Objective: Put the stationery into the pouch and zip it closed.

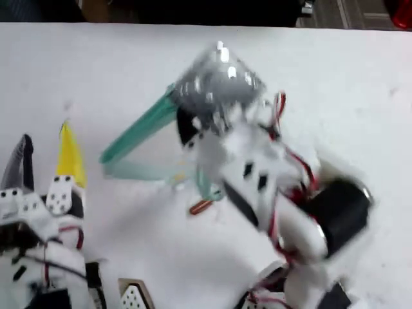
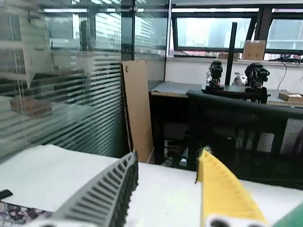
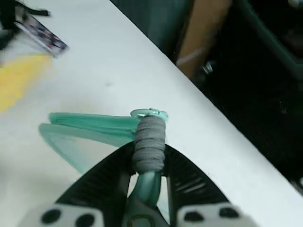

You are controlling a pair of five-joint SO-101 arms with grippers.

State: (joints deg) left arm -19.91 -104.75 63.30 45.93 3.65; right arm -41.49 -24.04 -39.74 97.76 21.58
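The teal see-through pouch (image 1: 138,132) lies on the white table (image 1: 96,71), its mouth spread open (image 3: 80,132). My right gripper (image 3: 149,153) is shut on the pouch's zip end, where a grey wrapped pull (image 3: 149,142) sits between the black fingers (image 3: 102,182). In the high view the right gripper (image 1: 185,123) is at the pouch's far right end. A small reddish-brown stick (image 1: 201,206) lies on the table just below the pouch. My left gripper (image 1: 45,154) stands open at the near left, grey and yellow fingers apart (image 2: 168,161), with nothing between them.
A printed card (image 3: 42,35) lies on the table beyond the pouch. The table's far edge (image 3: 199,99) drops off to dark chairs. A glass partition and desks stand in the room behind.
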